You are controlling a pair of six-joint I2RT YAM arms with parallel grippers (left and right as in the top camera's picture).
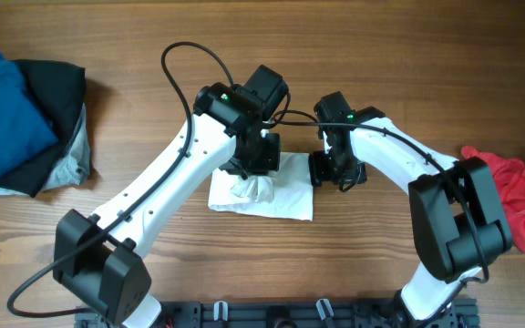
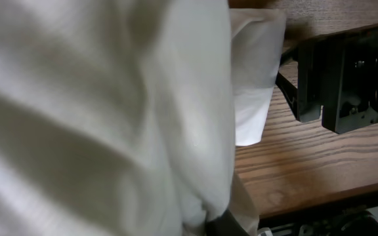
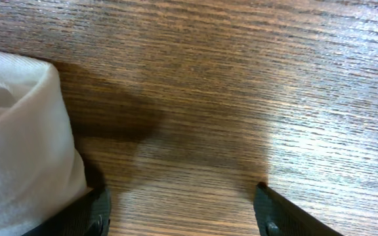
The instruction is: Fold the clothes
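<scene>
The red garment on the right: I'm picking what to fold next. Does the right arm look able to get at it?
Probably yes. The right tool is open and empty, and the red garment lies uncovered close beside that arm, with nothing in between.

1. On my overhead feed a wooden table (image 1: 381, 55) fills the whole frame. It is warm brown, and its grain runs left to right.
2. The light there looks soft and even to me, and the shadows on the wood are faint.
3. A black rail (image 1: 244, 317) runs along the table's near edge.
4. On the right wrist feed I see the grain sharply. A bright patch (image 3: 346, 98) of glare whitens the wood at the right, and a dark shadow (image 3: 117, 118) lies towards the left.
5. On the left wrist feed the wood ends at an edge low in the frame, and it is dark beyond that edge.
</scene>
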